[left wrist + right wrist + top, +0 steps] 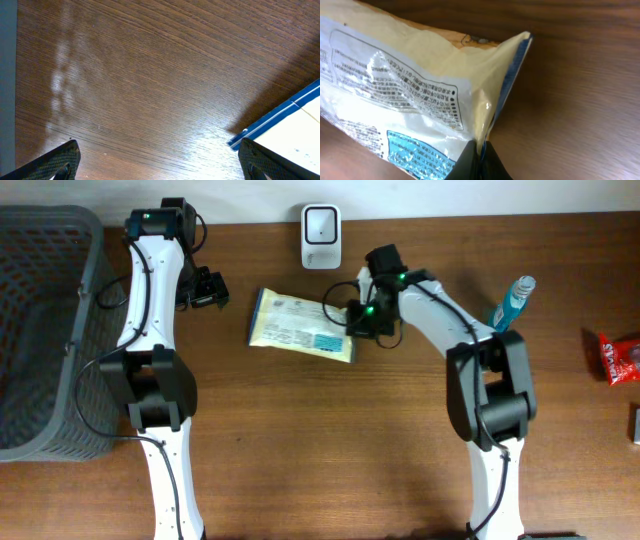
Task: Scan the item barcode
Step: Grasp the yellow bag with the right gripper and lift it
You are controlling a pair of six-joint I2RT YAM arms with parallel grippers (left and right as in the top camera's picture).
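A pale yellow packet with a blue seam lies flat on the wooden table, just above the middle of the overhead frame. Its right end is pinched by the right gripper, whose fingers are closed tight on the edge of the wrapper. In the right wrist view the gripper clamps the crimped corner of the packet at the bottom centre of the frame. Above the grip the film carries a bordered block of dense black print, and lower left there is a light-blue panel with white lettering. Neither is sharp enough to read, and no brand name can be made out. A white scanner stands at the top centre of the overhead frame, just above and to the right of the packet and not touching it. The left gripper sits left of the packet with its fingers spread wide and nothing between them. In its wrist view, the left gripper frames bare table, with the packet's blue-edged corner at the lower right. A grey mesh basket fills the left edge of the overhead frame. At the right, a bottle with blue contents stands upright, and a red wrapper lies at the border.
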